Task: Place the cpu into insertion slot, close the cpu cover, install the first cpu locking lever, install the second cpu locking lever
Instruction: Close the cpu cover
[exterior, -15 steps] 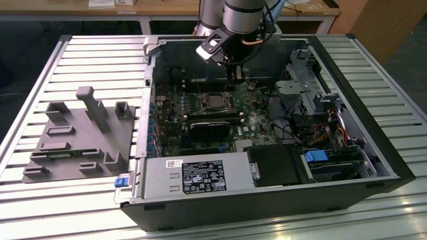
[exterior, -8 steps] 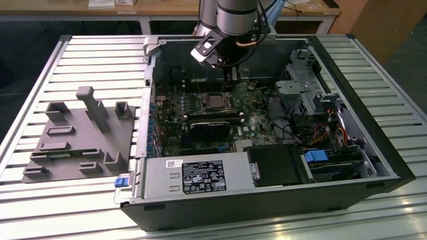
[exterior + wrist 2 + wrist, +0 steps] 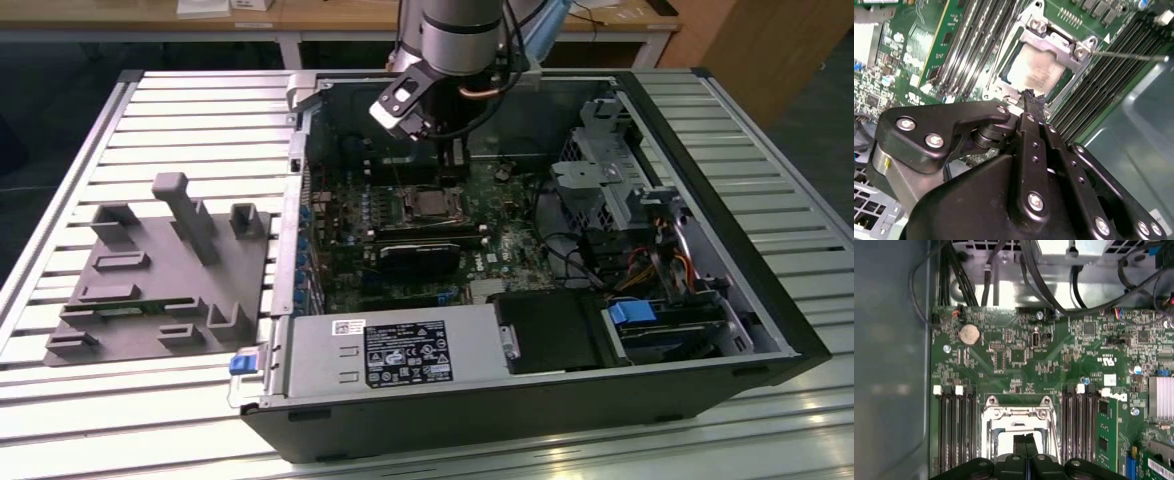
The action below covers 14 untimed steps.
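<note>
The cpu (image 3: 1031,72) sits in the insertion slot (image 3: 430,204); in the second wrist view I see its dull silver top framed by the cpu cover (image 3: 1054,42), which lies down flat around it. I can't tell from here whether the cover is latched. A thin metal locking lever (image 3: 1129,55) sticks out from one corner of the socket and reaches across the black memory slots (image 3: 1104,87) beside it.

My gripper (image 3: 1029,97) hangs right over the edge of the socket, fingers pressed together with nothing between them. In the first wrist view the two dark fingertips (image 3: 1020,441) show against the cut-out of the cover with only a thin seam between them.

Around the socket spreads the green motherboard (image 3: 1004,345), with a coin cell battery (image 3: 970,333) and black cables (image 3: 1054,295) running along its far edge. The board lies inside an open computer case (image 3: 747,330), with the grey power supply (image 3: 387,355) along the near side. The case rests on a slatted metal counter (image 3: 174,110), and a grey fixture (image 3: 147,280) stands beside it at the exterior view's left.
</note>
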Motion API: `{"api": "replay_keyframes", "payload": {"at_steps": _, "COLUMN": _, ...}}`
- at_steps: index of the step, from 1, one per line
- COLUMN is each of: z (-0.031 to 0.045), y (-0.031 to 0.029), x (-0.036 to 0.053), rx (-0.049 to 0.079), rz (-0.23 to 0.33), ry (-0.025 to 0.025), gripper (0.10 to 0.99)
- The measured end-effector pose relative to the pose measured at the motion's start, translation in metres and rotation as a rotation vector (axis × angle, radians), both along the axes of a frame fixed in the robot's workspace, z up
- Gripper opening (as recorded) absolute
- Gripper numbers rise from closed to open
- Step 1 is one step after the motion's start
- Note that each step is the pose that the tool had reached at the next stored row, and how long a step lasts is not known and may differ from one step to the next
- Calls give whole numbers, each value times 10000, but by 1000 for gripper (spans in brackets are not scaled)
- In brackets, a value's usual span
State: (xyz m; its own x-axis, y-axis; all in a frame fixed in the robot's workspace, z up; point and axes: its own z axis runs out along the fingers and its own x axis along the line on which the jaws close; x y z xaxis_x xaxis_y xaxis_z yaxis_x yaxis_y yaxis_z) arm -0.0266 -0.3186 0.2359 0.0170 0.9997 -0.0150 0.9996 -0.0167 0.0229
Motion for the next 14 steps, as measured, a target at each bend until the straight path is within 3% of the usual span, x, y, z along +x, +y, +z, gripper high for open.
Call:
{"api": "replay_keyframes", "payload": {"at_steps": 7, "z": -28, "y": -62, "x": -93, "rx": 1, "rz": 1, "ry": -1, "gripper": 102}}
{"api": "replay_keyframes", "payload": {"at_steps": 14, "z": -71, "y": -76, "x": -190, "rx": 78, "rz": 0, "ry": -1, "gripper": 102}}
